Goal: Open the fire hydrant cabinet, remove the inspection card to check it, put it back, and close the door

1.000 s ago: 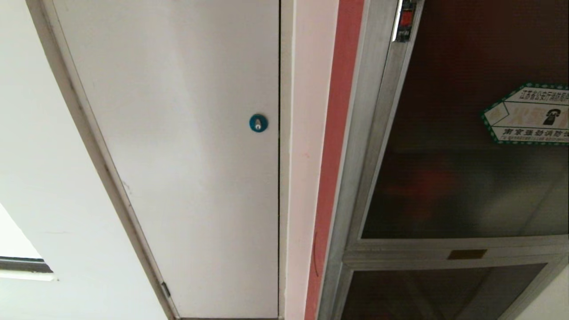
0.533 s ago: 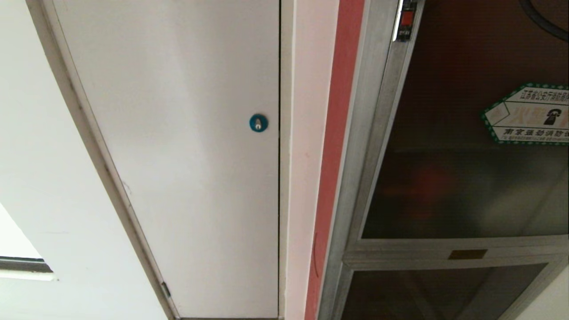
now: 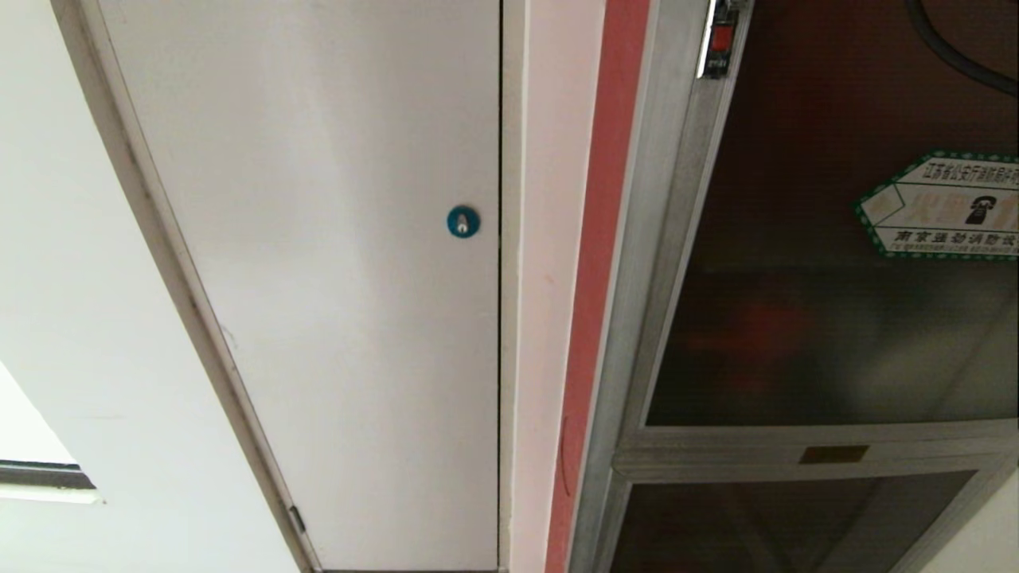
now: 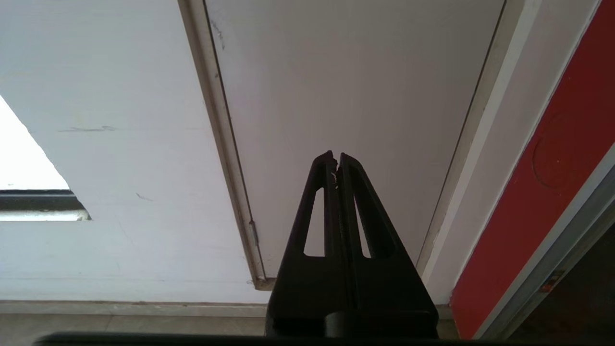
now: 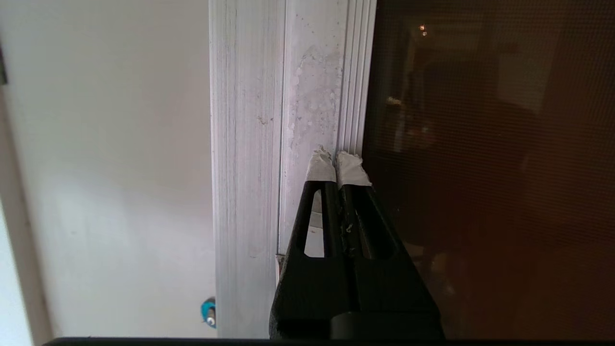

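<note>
Two grippers, both with fingers pressed together and holding nothing. Right gripper [image 5: 336, 156]: tape-wrapped fingertips [image 5: 321, 167] point at the aluminium frame [image 5: 312, 96] of the fire hydrant cabinet [image 3: 637, 318], close to the edge of the door [image 5: 480, 168]; contact with the frame cannot be judged. Left gripper [image 4: 335, 156]: points toward the lower part of the white door [image 4: 346, 96], apart from it, near the floor strip [image 4: 120, 319].

Neither arm appears in the head view; only a black cable [image 3: 951, 52] crosses the top right corner. The door's dark glass is shut in its frame, small red latch [image 3: 720, 40] at its upper left edge, hexagonal green-bordered sticker [image 3: 943, 205] on the glass at right. Smaller lower glass panel [image 3: 788, 521] sits under a crossbar with a brass plate [image 3: 833, 454]. A red strip [image 3: 601, 278] separates the cabinet from the white door, which carries a blue round lock [image 3: 462, 221]. Inspection card not visible.
</note>
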You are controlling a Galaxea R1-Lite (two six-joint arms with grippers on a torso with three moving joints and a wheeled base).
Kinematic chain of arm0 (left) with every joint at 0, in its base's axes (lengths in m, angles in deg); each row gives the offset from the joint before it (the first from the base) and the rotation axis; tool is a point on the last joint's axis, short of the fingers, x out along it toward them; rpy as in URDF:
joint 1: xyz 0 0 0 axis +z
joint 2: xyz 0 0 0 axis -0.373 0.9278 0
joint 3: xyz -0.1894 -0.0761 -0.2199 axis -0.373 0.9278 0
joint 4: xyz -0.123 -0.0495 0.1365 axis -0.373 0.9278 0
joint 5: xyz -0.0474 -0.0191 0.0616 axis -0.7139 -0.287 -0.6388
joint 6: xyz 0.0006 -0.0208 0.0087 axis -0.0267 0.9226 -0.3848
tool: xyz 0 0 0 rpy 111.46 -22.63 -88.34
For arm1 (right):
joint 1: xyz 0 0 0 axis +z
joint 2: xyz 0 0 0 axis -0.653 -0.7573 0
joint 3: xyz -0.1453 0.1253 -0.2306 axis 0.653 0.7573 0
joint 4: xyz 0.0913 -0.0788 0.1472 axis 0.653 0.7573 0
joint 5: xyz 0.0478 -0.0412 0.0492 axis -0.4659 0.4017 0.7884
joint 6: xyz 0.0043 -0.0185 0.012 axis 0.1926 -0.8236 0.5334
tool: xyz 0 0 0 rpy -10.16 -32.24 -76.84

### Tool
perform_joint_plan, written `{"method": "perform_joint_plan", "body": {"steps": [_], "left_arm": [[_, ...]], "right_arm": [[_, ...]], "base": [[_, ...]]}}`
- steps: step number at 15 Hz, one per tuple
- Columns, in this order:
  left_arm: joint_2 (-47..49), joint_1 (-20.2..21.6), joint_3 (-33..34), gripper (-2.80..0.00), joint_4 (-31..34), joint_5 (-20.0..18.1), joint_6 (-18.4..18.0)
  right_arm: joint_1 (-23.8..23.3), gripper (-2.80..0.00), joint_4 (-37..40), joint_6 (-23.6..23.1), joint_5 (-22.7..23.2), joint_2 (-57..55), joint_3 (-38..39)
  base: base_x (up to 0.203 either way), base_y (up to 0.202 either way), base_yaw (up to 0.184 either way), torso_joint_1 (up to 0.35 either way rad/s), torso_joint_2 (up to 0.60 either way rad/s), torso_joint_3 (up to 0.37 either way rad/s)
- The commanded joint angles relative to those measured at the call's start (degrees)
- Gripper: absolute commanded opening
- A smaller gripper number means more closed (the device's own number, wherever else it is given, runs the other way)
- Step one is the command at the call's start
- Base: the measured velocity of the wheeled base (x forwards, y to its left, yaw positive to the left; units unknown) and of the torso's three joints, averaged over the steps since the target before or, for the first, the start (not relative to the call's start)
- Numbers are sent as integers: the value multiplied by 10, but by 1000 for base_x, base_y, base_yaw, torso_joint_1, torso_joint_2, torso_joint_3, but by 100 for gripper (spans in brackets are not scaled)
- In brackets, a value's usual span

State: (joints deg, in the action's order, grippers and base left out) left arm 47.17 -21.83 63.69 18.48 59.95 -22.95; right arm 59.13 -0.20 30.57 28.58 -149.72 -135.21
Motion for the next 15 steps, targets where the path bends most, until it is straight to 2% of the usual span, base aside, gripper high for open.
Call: {"method": "perform_joint_plan", "body": {"steps": [1, 7, 11, 13, 15], "left_arm": [[0, 0, 1, -280, 0, 0, 0], [0, 0, 1, -280, 0, 0, 0], [0, 0, 1, -280, 0, 0, 0], [0, 1, 1, -280, 0, 0, 0], [0, 0, 1, -280, 0, 0, 0]], "right_arm": [[-6, -280, 3, 0, -2, -13, 1], [-10, -280, 7, 1, -2, -7, 1], [38, -280, 54, 4, 0, 57, 16], [67, -280, 74, 23, 1, 88, 29], [75, -280, 100, 39, 8, 121, 58]], "base": [[0, 0, 0, 0, 0, 0], [0, 0, 0, 0, 0, 0], [0, 0, 0, 0, 0, 0], [0, 0, 0, 0, 0, 0], [0, 0, 0, 0, 0, 0]]}}
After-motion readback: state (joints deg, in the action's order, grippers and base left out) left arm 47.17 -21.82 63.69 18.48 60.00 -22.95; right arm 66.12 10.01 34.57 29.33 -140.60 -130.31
